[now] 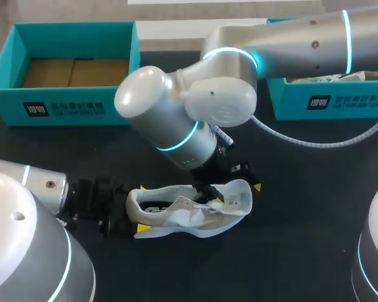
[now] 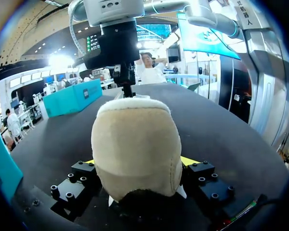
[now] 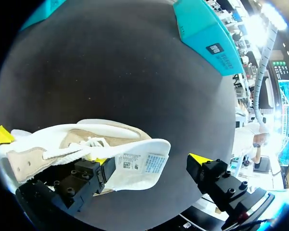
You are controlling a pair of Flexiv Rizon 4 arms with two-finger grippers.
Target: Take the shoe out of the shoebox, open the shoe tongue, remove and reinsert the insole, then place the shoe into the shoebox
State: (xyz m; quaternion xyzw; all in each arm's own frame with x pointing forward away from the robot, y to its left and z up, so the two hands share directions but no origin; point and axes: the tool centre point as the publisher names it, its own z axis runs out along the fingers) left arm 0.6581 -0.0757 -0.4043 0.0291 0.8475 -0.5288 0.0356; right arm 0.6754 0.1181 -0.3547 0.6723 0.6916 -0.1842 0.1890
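A white and beige shoe [image 1: 189,214] stands upright on the black table, toe towards my right. My left gripper [image 1: 138,211] is shut on its heel [image 2: 135,149], with a yellow-tipped finger pressed against each side. My right gripper [image 1: 238,192] comes down over the shoe's mouth and stands open. In the right wrist view one of its fingers [image 3: 84,178] sits against the laces and tongue, and the other finger [image 3: 207,168] is well clear. The white tongue [image 3: 142,163] with its label is folded outward between them. I can see the insole.
An open teal shoebox [image 1: 75,104] with a brown cardboard floor stands at the back left. A second teal box [image 1: 327,100] holding white paper stands at the back right, partly behind my right arm. Bare black tabletop [image 1: 302,251] lies in front of the shoe.
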